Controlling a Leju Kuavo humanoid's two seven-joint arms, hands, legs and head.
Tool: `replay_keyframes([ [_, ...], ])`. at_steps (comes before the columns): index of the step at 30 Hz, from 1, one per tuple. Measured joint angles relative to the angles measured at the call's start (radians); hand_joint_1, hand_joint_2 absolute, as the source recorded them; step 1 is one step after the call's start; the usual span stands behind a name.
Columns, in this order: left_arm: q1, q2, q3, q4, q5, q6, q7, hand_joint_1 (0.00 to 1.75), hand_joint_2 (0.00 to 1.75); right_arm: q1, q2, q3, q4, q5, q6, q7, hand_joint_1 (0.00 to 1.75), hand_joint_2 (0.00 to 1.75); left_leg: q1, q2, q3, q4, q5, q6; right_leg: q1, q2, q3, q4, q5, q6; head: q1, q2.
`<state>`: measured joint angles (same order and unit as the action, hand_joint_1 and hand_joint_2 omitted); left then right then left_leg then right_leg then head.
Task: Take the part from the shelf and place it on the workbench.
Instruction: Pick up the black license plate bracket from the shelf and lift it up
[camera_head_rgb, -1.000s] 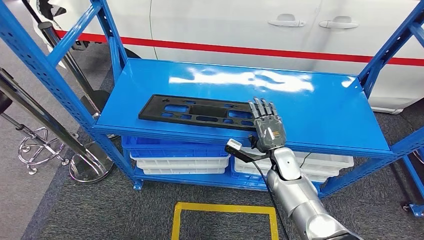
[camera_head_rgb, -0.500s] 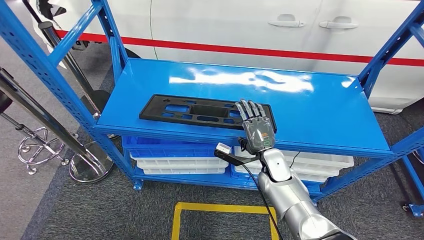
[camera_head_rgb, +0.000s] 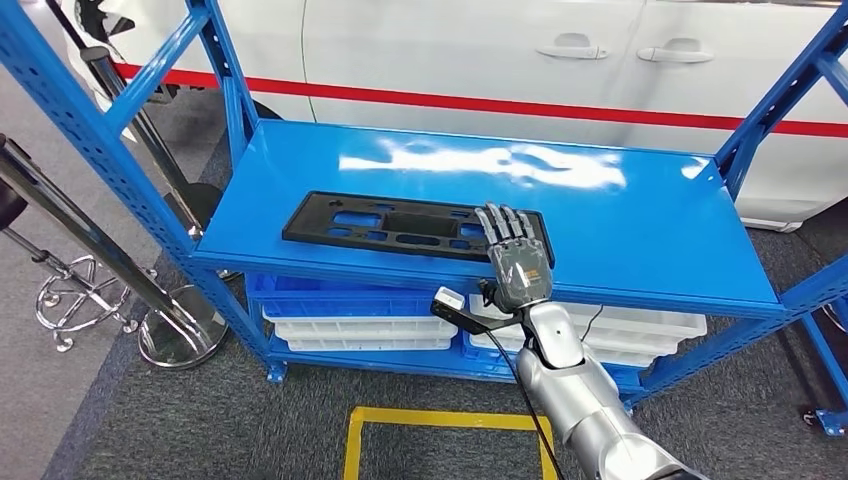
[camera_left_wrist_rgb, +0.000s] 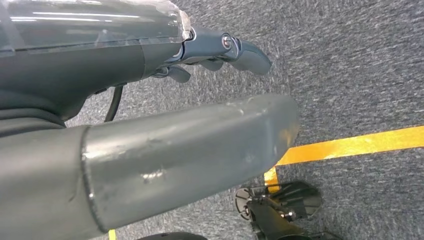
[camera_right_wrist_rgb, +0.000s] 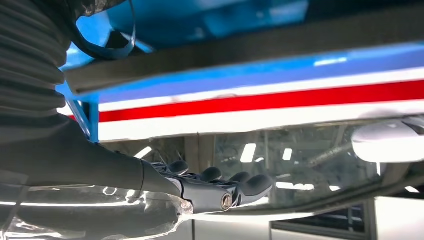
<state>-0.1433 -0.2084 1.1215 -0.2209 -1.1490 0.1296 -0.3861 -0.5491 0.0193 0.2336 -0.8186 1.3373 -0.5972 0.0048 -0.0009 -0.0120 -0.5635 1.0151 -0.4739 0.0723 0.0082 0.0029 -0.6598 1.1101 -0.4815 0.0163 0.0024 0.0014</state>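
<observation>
Nearest you, the right hand (camera_head_rgb: 519, 262): raised on its silver arm, palm down, fingers extended and slightly apart, holding nothing; its fingertips lie over the near right end of the part, though you cannot tell whether they touch it. Against a second ago the hand has shifted leftward and a little toward you, still over the part's end, which reads as the reach closing on the grasp point; expect the grip to be the next step, not yet begun. Left hand (camera_left_wrist_rgb: 220, 50): hanging low over grey carpet with a yellow floor line (camera_left_wrist_rgb: 350, 145), fingers extended, nothing in them. Just under and ahead of the right hand, the part (camera_head_rgb: 400, 226): a long flat black panel with cut-outs, lying along the front edge of the shelf (camera_head_rgb: 640, 220), stretching away to the hand's left, unmoved. Below the hand, white and blue bins (camera_head_rgb: 350, 315) on the lower tier. Far beyond the hand, a white car (camera_head_rgb: 500, 50) with a red stripe. No table for set-down appears, so judge the task at its early stage.
</observation>
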Motion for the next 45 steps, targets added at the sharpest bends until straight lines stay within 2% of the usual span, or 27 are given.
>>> replay_keyframes([
  [2, 0.0, 0.0, -0.002, 0.0, 0.0, -0.002, 0.0, 0.0, 0.0, 0.006, -0.005, 0.0, -0.001, -0.004, 0.0, -0.001, 0.0, 1.75, 0.001, 0.001, 0.003, -0.002, -0.001, 0.002, -0.009, 0.0, -0.066, 0.128, -0.057, 0.008, 0.0, 0.0],
  [3, 0.001, 0.0, -0.002, 0.0, 0.0, -0.003, -0.001, 0.0, 0.0, 0.012, -0.009, 0.0, -0.002, -0.006, 0.0, -0.001, 0.0, 1.75, 0.001, 0.001, 0.004, -0.002, -0.004, 0.001, -0.014, -0.001, -0.096, 0.18, -0.071, 0.012, 0.0, 0.0],
  [4, 0.002, 0.0, -0.002, 0.0, 0.0, -0.005, -0.001, 0.0, 0.0, 0.017, -0.011, 0.0, -0.002, -0.006, 0.0, -0.001, 0.0, 1.75, 0.002, 0.001, 0.007, -0.001, -0.007, -0.001, -0.019, -0.001, -0.11, 0.2, -0.065, 0.015, 0.0, 0.0],
  [5, 0.004, 0.0, -0.002, 0.0, 0.0, -0.006, -0.002, 0.0, 0.0, 0.022, -0.014, 0.0, -0.002, -0.006, 0.0, -0.001, 0.0, 1.75, 0.003, 0.0, 0.011, -0.001, -0.01, -0.004, -0.023, -0.001, -0.105, 0.182, -0.041, 0.017, 0.0, 0.0],
  [7, 0.005, 0.0, -0.003, 0.0, 0.0, -0.007, -0.002, 0.0, 0.0, 0.026, -0.02, 0.0, -0.006, -0.008, -0.001, -0.001, 0.0, 1.75, 0.006, 0.0, 0.023, 0.0, -0.022, -0.013, -0.028, -0.002, -0.05, 0.056, 0.037, 0.019, 0.0, 0.0],
  [8, 0.005, 0.0, -0.004, 0.0, 0.0, -0.007, -0.002, 0.0, 0.0, 0.026, -0.022, 0.0, -0.008, -0.009, -0.001, -0.001, 0.0, 1.75, 0.005, 0.0, 0.027, 0.002, -0.029, -0.02, -0.027, -0.002, -0.019, -0.008, 0.061, 0.017, 0.0, 0.0],
  [9, 0.004, 0.001, -0.004, 0.0, 0.0, -0.007, -0.002, 0.0, 0.0, 0.026, -0.024, 0.0, -0.01, -0.01, -0.001, -0.001, 0.0, 1.75, 0.005, 0.0, 0.029, 0.002, -0.034, -0.027, -0.026, -0.002, 0.001, -0.051, 0.071, 0.014, 0.0, 0.0],
  [11, 0.002, 0.001, -0.005, 0.0, 0.0, -0.008, -0.003, 0.0, 0.0, 0.028, -0.026, 0.0, -0.015, -0.014, -0.003, -0.003, 0.0, 1.75, 0.004, 0.001, 0.03, 0.0, -0.041, -0.041, -0.019, -0.001, 0.012, -0.074, 0.06, 0.003, 0.0, 0.0],
  [13, 0.001, 0.001, -0.006, 0.0, 0.001, -0.008, -0.003, 0.0, 0.0, 0.03, -0.028, 0.0, -0.024, -0.017, -0.005, -0.004, 0.0, 1.75, 0.005, 0.003, 0.038, 0.001, -0.052, -0.053, -0.022, 0.001, 0.024, -0.081, 0.052, -0.009, 0.0, 0.0],
  [14, 0.001, 0.001, -0.007, 0.0, 0.001, -0.008, -0.003, 0.0, 0.0, 0.03, -0.03, 0.0, -0.028, -0.018, -0.005, -0.004, 0.0, 1.75, 0.006, 0.004, 0.032, 0.022, -0.064, -0.058, -0.024, 0.001, 0.034, -0.086, 0.048, -0.015, 0.0, 0.0],
  [15, 0.0, 0.001, -0.009, 0.0, 0.002, -0.008, -0.003, 0.0, 0.0, 0.03, -0.031, 0.0, -0.03, -0.019, -0.005, -0.004, 0.0, 1.75, 0.007, 0.005, 0.014, 0.065, -0.082, -0.063, -0.026, 0.0, 0.045, -0.091, 0.044, -0.022, 0.0, 0.0],
  [16, 0.0, 0.001, -0.01, 0.0, 0.003, -0.008, -0.003, 0.0, 0.0, 0.03, -0.032, 0.0, -0.031, -0.019, -0.005, -0.004, 0.0, 1.75, 0.009, 0.006, -0.02, 0.128, -0.104, -0.066, -0.025, -0.001, 0.054, -0.094, 0.039, -0.027, 0.0, 0.0],
  [18, 0.003, 0.001, -0.011, 0.0, 0.003, -0.008, -0.003, 0.0, 0.0, 0.033, -0.032, 0.0, -0.032, -0.02, -0.003, -0.004, 0.0, 1.75, 0.011, 0.006, -0.105, 0.26, -0.135, -0.071, -0.024, -0.002, 0.068, -0.094, 0.026, -0.033, 0.0, 0.0],
  [19, 0.005, 0.001, -0.012, 0.0, 0.003, -0.008, -0.003, 0.0, 0.0, 0.035, -0.033, 0.0, -0.032, -0.02, -0.003, -0.005, 0.0, 1.75, 0.012, 0.006, -0.134, 0.29, -0.126, -0.073, -0.023, -0.001, 0.077, -0.093, 0.018, -0.033, 0.0, 0.0],
  [20, 0.007, 0.001, -0.012, 0.0, 0.004, -0.008, -0.003, 0.0, 0.0, 0.037, -0.033, 0.0, -0.032, -0.021, -0.002, -0.005, 0.0, 1.75, 0.013, 0.006, -0.145, 0.281, -0.096, -0.074, -0.023, 0.0, 0.088, -0.093, 0.01, -0.032, 0.0, 0.0],
  [22, 0.008, 0.002, -0.012, 0.0, 0.005, -0.008, -0.003, 0.0, 0.0, 0.039, -0.034, 0.0, -0.033, -0.021, -0.001, -0.005, 0.0, 1.75, 0.015, 0.007, -0.121, 0.168, 0.0, -0.072, -0.024, 0.001, 0.114, -0.09, -0.01, -0.026, 0.0, 0.0],
  [23, 0.008, 0.002, -0.013, 0.0, 0.006, -0.008, -0.003, 0.0, 0.0, 0.039, -0.034, 0.0, -0.033, -0.021, -0.001, -0.005, 0.0, 1.75, 0.014, 0.008, -0.101, 0.111, 0.035, -0.07, -0.023, 0.002, 0.124, -0.088, -0.02, -0.02, 0.0, 0.0],
  [24, 0.006, 0.002, -0.013, 0.0, 0.006, -0.007, -0.003, 0.0, 0.0, 0.038, -0.035, 0.0, -0.034, -0.021, -0.001, -0.005, 0.0, 1.75, 0.013, 0.008, -0.083, 0.065, 0.051, -0.065, -0.021, 0.002, 0.129, -0.086, -0.028, -0.014, 0.0, 0.0],
  [25, 0.005, 0.002, -0.013, 0.0, 0.006, -0.007, -0.002, 0.0, 0.0, 0.037, -0.036, 0.0, -0.035, -0.022, -0.002, -0.005, 0.0, 1.75, 0.011, 0.008, -0.073, 0.042, 0.052, -0.059, -0.019, 0.002, 0.131, -0.085, -0.032, -0.009, 0.0, 0.0],
  [27, 0.005, 0.002, -0.014, 0.0, 0.007, 0.009, 0.006, 0.0, 0.0, 0.039, -0.04, -0.002, -0.039, -0.025, -0.003, -0.005, 0.0, 1.75, 0.01, 0.005, -0.064, 0.026, 0.043, -0.051, -0.018, 0.002, 0.131, -0.086, -0.035, -0.007, 0.0, 0.0],
  [31, 0.005, 0.001, -0.013, 0.0, 0.011, 0.067, 0.034, 0.0, 0.0, 0.043, -0.044, -0.01, -0.053, -0.04, 0.003, -0.007, 1.73, 1.75, 0.01, 0.001, -0.063, 0.024, 0.04, -0.046, -0.017, 0.002, 0.136, -0.094, -0.033, -0.012, 0.0, 0.0],
  [40, 0.004, 0.001, -0.013, 0.0, 0.02, 0.074, 0.035, 0.0, 0.0, 0.045, -0.051, -0.018, -0.062, -0.073, 0.023, -0.03, 1.75, 1.75, 0.005, 0.002, -0.061, 0.024, 0.034, -0.033, -0.02, 0.001, 0.144, -0.11, -0.034, -0.014, 0.0, 0.0],
  [45, 0.004, 0.001, -0.013, 0.0, 0.024, 0.044, 0.014, 0.0, 0.0, 0.05, -0.055, -0.023, -0.062, -0.089, 0.022, -0.042, 1.75, 1.75, 0.004, 0.002, -0.06, 0.025, 0.034, -0.032, -0.02, 0.0, 0.144, -0.11, -0.033, 0.001, 0.0, 0.0],
])
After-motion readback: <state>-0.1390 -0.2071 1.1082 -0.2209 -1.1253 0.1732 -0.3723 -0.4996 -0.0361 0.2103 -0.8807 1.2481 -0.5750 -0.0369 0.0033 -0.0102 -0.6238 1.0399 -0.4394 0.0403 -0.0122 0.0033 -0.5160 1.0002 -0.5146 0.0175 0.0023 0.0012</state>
